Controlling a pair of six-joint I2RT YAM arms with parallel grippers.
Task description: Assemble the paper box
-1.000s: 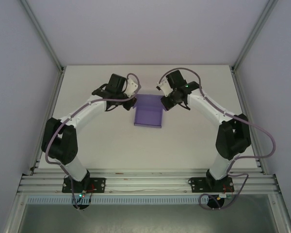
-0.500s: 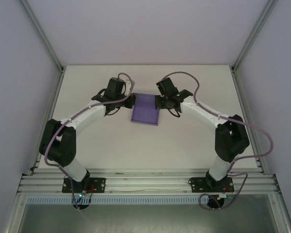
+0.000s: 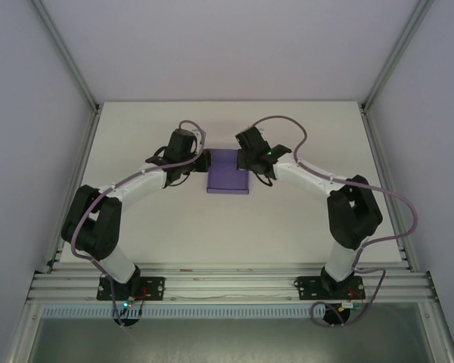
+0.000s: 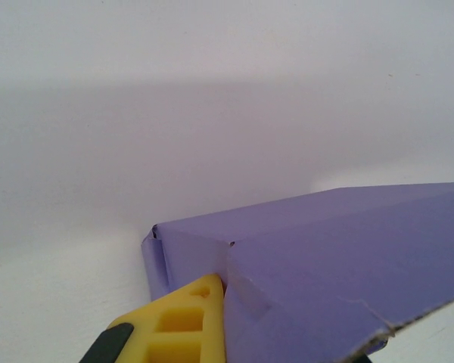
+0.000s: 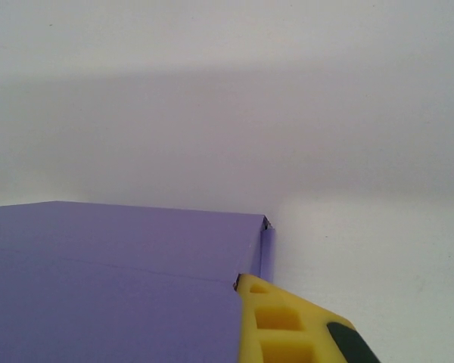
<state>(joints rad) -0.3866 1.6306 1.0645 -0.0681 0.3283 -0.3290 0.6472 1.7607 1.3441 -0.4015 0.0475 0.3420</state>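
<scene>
So the left gripper has a yellow finger pushed up against the left end of the paper box. The right gripper does the same on the right end. Can't tell how wide either jaw is. The box is folded up on the table, in the middle toward the far side.

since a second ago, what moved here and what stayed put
Both arms closed in on the paper box. The right gripper swung left to the box's right edge, and the left gripper eased in against its left edge. The box slid slightly left and its near end now looks flatter. It still lies mid-table, between the two grippers.
</scene>
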